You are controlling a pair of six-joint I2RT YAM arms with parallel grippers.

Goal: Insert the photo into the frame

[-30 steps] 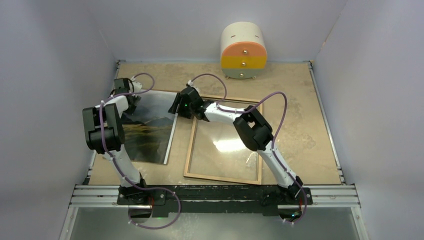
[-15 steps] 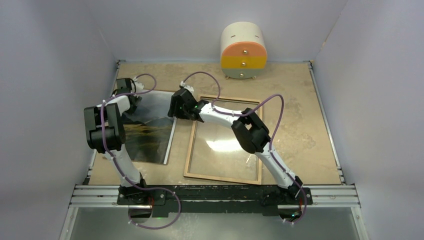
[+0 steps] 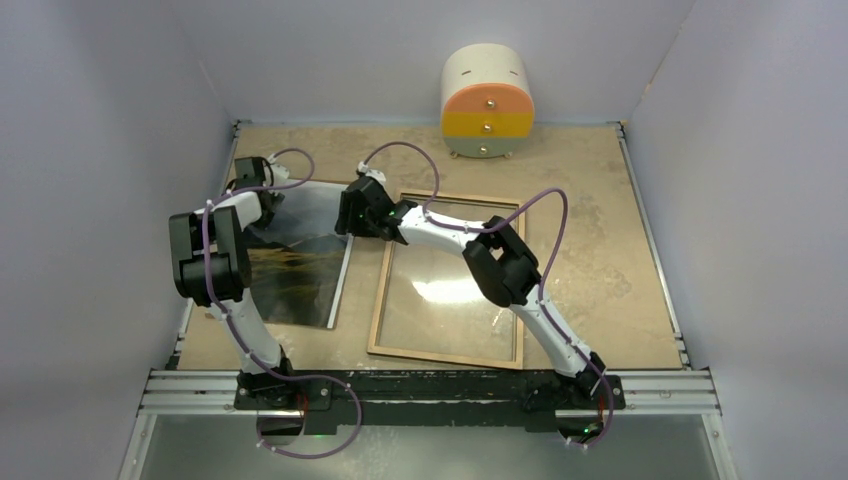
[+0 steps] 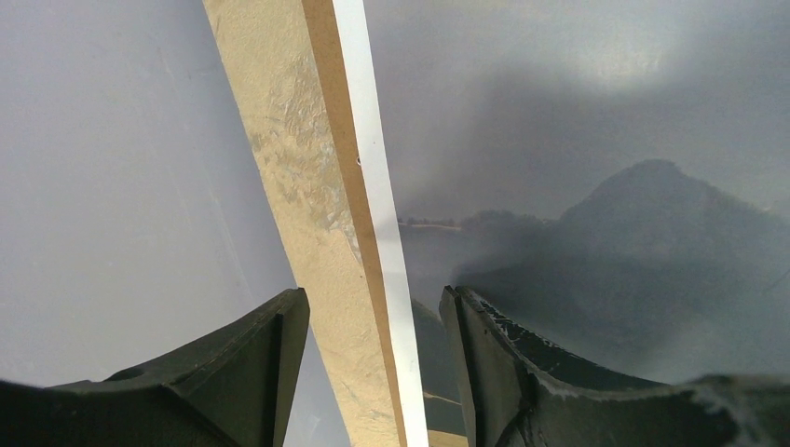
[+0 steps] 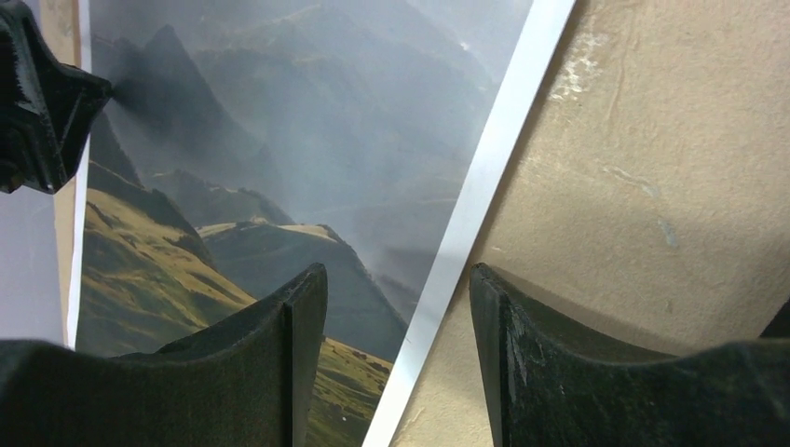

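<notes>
Pickup looks to be the step in hand. The large glossy rectangular photo of a dark mountain landscape with a thin white border (image 3: pixel 300 262) lies picture-side up on the tan table (image 3: pixel 590 230), left of centre in the overhead view. Just beside it at centre lies the thin rectangular frame (image 3: pixel 378 300), showing a light wood rim around a shiny pane; nothing is inside it yet.

The left gripper (image 3: pixel 262 198) sits at the photo's upper-left edge. In its wrist view the left gripper's fingers are apart, with the white border and a strip of table running up between them. The right gripper (image 3: pixel 352 215) is at the photo's upper-right corner. Its wrist view shows the jaws spread across the opposite white border, one finger over the print and one over bare table. Neither gripper is clamped on anything. Whether any fingertip touches the paper cannot be told.

A round cream drawer unit with orange and yellow fronts (image 3: pixel 487 100) stands at the top of the overhead view, well apart.

The next move probably calls for getting a finger under a flat edge, closing gently, then carrying the sheet rightward level and square to the frame's opening.
</notes>
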